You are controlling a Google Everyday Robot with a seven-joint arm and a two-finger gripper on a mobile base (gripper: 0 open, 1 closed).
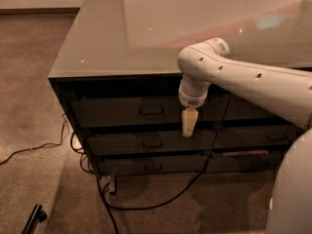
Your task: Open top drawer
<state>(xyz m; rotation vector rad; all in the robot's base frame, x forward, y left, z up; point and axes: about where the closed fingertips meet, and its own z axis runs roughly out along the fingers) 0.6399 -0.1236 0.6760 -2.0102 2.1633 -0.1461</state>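
Note:
The top drawer [112, 112] is the uppermost wide dark grey front in the left column of the cabinet, and it sits pushed in. Its small rectangular pull [152, 110] is at the centre of the front. My gripper [188, 132] hangs straight down from the white arm [243, 79], in front of the drawer's right part. It is a little right of the pull and below it, and its tip reaches down to the gap above the second drawer. Its beige fingers [189, 121] are wide open, though they overlap in this view, with nothing held.
Two more drawers [152, 144] lie below in the same column, and another drawer column [258, 111] stands to the right behind my arm. The grey countertop [112, 38] overhangs the fronts. Black cables [146, 206] trail on the carpet below, and a dark object [33, 217] lies at bottom left.

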